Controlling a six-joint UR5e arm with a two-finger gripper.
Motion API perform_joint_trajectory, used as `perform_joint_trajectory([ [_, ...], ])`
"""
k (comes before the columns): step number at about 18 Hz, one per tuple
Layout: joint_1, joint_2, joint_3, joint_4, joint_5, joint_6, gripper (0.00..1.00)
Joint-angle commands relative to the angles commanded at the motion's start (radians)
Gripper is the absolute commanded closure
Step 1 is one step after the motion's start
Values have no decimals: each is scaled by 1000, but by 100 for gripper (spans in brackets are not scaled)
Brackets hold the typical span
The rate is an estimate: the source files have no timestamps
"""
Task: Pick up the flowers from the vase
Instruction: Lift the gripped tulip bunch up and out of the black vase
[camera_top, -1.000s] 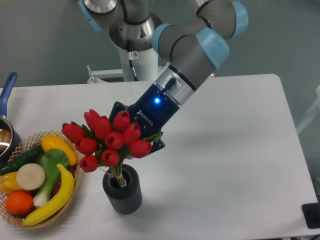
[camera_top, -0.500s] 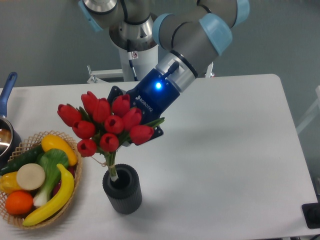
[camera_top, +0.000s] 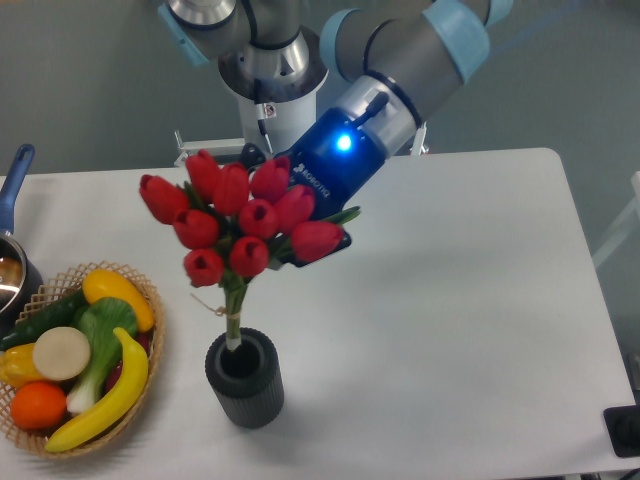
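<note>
The gripper (camera_top: 296, 215) pinches the tulip bunch (camera_top: 243, 216) from behind — stem ends just at the mouth of the ribbed dark vase (camera_top: 245, 378) — beside the wicker basket (camera_top: 152, 352).

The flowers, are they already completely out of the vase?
No. The lowest stem ends of the flowers sit at the mouth of the vase, not clear above it.
</note>
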Motion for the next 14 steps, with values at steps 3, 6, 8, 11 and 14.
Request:
perform_joint_trajectory([
  [3, 12, -12, 32, 0, 3, 2, 55],
  [6, 28, -11, 35, 2, 3, 12, 55],
  [8, 37, -11, 35, 0, 3, 15, 55],
  [11, 37, -9, 35, 0, 3, 14, 55],
  [14, 37, -11, 34, 0, 3, 14, 55],
])
